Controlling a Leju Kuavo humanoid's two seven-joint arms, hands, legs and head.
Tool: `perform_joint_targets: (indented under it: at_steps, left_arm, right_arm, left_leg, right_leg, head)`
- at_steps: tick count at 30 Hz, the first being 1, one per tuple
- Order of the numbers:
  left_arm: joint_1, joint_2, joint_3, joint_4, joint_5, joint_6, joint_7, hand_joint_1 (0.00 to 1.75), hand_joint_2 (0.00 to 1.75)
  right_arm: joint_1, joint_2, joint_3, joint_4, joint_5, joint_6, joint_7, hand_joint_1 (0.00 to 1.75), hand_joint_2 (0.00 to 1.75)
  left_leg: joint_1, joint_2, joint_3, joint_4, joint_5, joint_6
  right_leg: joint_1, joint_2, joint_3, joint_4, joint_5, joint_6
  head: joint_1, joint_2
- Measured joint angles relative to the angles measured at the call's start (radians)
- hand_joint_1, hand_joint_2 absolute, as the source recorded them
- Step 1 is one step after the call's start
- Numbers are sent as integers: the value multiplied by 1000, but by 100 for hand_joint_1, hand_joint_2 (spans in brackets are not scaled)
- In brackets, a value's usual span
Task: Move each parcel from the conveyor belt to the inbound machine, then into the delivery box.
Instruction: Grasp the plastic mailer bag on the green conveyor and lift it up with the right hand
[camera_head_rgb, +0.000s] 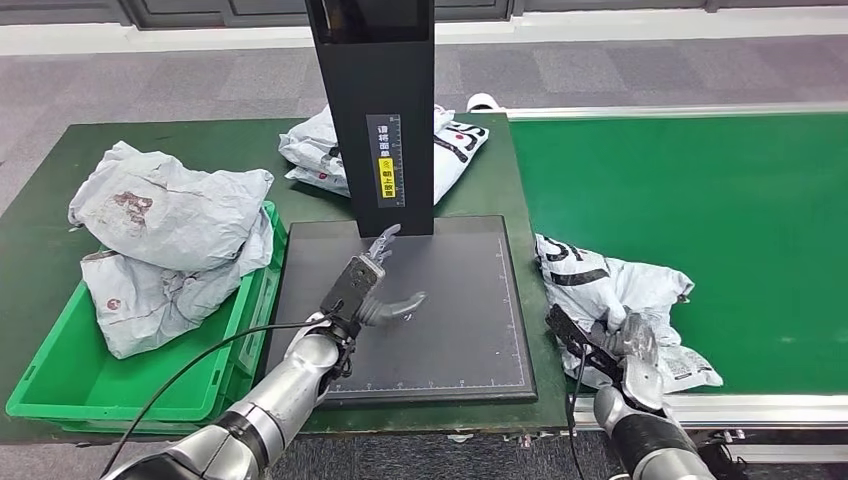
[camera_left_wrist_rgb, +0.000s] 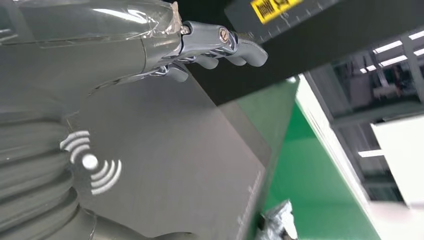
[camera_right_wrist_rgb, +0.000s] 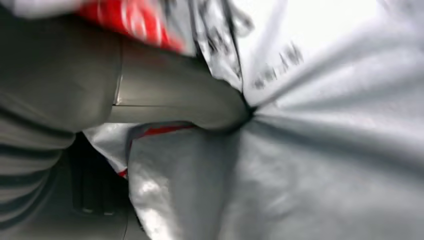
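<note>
Parcel (camera_head_rgb: 610, 290), a crumpled grey poly mailer with black lettering, lies on the green conveyor belt (camera_head_rgb: 720, 200) at its near left edge, just beside the inbound machine's black platform (camera_head_rgb: 450, 300). Right hand (camera_head_rgb: 625, 345) is pressed into the near end of this parcel; in the right wrist view the thick grey thumb (camera_right_wrist_rgb: 185, 102) digs into the bunched wrapping (camera_right_wrist_rgb: 325, 150), so the hand grips the bag.

Left hand (camera_head_rgb: 375, 285) hovers over the platform with fingers spread apart and nothing in it; the left wrist view shows its fingertips (camera_left_wrist_rgb: 240, 47) near the machine's black upright column (camera_head_rgb: 372, 110), which carries a yellow label.

Green delivery box (camera_head_rgb: 60, 375) sits on the dark table at the left of the platform and holds two grey parcels (camera_head_rgb: 170, 240) stacked one on the other, the upper one overhanging the rim. Another grey parcel (camera_head_rgb: 460, 145) lies behind the column on the table, partly hidden by it.
</note>
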Motion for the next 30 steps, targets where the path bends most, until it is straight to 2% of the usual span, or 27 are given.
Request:
perform_joint_targets:
  at_steps: [3,6,8,10,14,19,22,24,28,30]
  left_arm:
    - [9,2,1,-5,-46,67,2,0,175]
    - [15,2,3,-14,-91,163,-17,0,175]
    - [20,3,8,-25,-115,230,-33,0,175]
    - [22,4,24,-36,-120,284,-54,0,175]
    - [20,9,68,-60,-105,352,-94,0,175]
    - [27,12,96,-109,-73,419,-102,0,175]
    - [40,9,99,-140,-41,432,-104,0,175]
    - [48,6,100,-158,-22,429,-104,0,175]
    - [53,4,100,-180,-7,413,-104,0,175]
    - [53,4,100,-182,1,399,-104,0,175]
  right_arm:
    - [14,24,-18,-60,-70,-97,-128,175,175]
    - [34,46,-25,-140,-135,-154,-231,175,175]
    - [61,62,-26,-227,-187,-183,-297,175,175]
    - [86,80,-26,-334,-272,-215,-403,175,175]
    - [103,118,-26,-510,-424,-240,-604,175,175]
    - [96,158,-21,-604,-544,-240,-731,175,175]
    - [80,175,4,-613,-591,-240,-767,175,175]
    - [68,186,42,-600,-591,-234,-753,175,175]
    - [13,200,141,-483,-542,-191,-636,175,175]
    - [-16,210,187,-403,-518,-140,-578,175,175]
  left_leg:
    - [0,1,0,0,0,0]
    - [0,0,-1,0,0,0]
    - [1,-2,-3,0,1,-1]
    - [1,-3,-4,-1,1,-1]
    - [1,-2,-5,-1,1,-1]
    - [1,-4,-5,-1,1,0]
    - [0,-4,-5,0,1,0]
    - [0,-3,-5,0,1,0]
    - [1,-3,-5,0,2,-1]
    - [1,-4,-5,-1,3,-1]
  right_leg:
    - [0,1,-1,0,0,0]
    - [0,0,-2,0,0,0]
    - [0,-2,-2,1,0,0]
    - [0,-3,-4,1,0,0]
    - [0,-2,-5,1,0,0]
    - [0,-4,-4,1,-1,0]
    - [0,-4,-4,1,-1,0]
    - [0,-4,-4,1,-1,0]
    - [0,-4,-4,1,-1,0]
    - [1,-4,-4,1,0,-1]
  head:
    - [0,0]
    - [0,0]
    - [0,0]
    - [0,0]
    - [0,0]
    - [0,0]
    - [0,0]
    - [0,0]
    - [0,0]
    - [0,0]
